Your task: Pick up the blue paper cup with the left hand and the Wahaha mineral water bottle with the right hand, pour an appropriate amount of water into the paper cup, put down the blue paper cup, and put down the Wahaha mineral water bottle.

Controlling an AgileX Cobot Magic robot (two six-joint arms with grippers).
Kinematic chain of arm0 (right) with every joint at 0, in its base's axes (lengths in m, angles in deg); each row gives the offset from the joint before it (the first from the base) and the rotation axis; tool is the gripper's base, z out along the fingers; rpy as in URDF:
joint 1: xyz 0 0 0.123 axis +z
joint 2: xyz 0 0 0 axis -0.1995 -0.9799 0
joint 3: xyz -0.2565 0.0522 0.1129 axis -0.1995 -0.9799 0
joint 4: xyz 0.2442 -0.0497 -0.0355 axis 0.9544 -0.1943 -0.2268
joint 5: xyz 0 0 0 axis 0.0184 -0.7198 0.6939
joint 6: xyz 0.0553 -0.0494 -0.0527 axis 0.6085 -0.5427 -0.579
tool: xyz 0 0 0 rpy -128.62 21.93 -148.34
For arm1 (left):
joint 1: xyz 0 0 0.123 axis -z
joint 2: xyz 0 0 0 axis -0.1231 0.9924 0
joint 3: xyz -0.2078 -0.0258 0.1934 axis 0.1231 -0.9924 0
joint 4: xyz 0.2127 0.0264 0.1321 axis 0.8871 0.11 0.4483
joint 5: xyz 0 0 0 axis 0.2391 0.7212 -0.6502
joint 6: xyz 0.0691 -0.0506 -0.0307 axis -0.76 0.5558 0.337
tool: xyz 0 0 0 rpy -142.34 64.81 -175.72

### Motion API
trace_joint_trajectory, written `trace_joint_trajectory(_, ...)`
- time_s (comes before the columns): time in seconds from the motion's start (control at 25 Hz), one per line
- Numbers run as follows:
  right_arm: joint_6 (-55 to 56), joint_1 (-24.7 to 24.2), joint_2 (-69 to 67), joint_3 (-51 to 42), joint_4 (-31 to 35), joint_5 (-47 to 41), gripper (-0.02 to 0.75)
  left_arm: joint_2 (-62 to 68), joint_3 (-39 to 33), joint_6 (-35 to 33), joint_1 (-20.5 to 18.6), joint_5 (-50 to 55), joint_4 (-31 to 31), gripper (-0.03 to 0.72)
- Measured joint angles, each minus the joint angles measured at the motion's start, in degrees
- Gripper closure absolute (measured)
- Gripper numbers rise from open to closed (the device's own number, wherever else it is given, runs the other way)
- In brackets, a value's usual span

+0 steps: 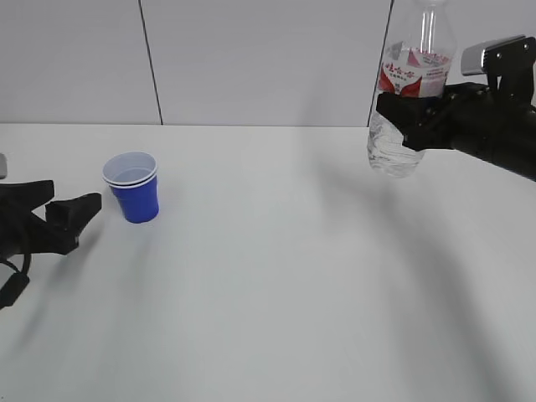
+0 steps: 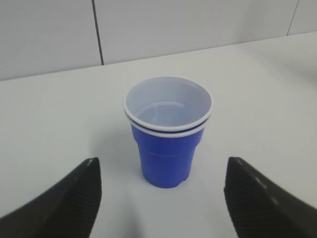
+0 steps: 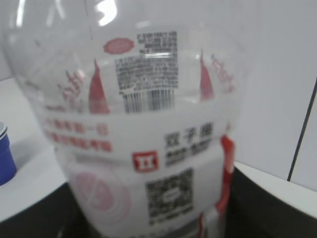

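Observation:
The blue paper cup [image 1: 132, 187] stands upright on the white table at the left, with no water in its white inside. My left gripper [image 1: 71, 213] is open just left of it, apart from it; in the left wrist view the cup [image 2: 167, 133] stands ahead of the spread fingers [image 2: 69, 198]. My right gripper [image 1: 412, 117] is shut on the Wahaha mineral water bottle [image 1: 410, 92], holding it nearly upright in the air at the upper right. The bottle's red-and-white label [image 3: 163, 163] fills the right wrist view; its top is cut off by the frame.
The white table [image 1: 276, 276] stretches between the two arms. A pale panelled wall [image 1: 251, 59] stands right behind the table. A sliver of the blue cup [image 3: 5, 153] shows at the left edge of the right wrist view.

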Motion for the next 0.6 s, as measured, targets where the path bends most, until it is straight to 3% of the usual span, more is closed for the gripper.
trace_joint_trajectory(0.6,0.8,0.0,0.0,0.0,0.0,0.0,0.337,-33.6,-1.1,18.9,0.0,33.7,3.3,0.106)
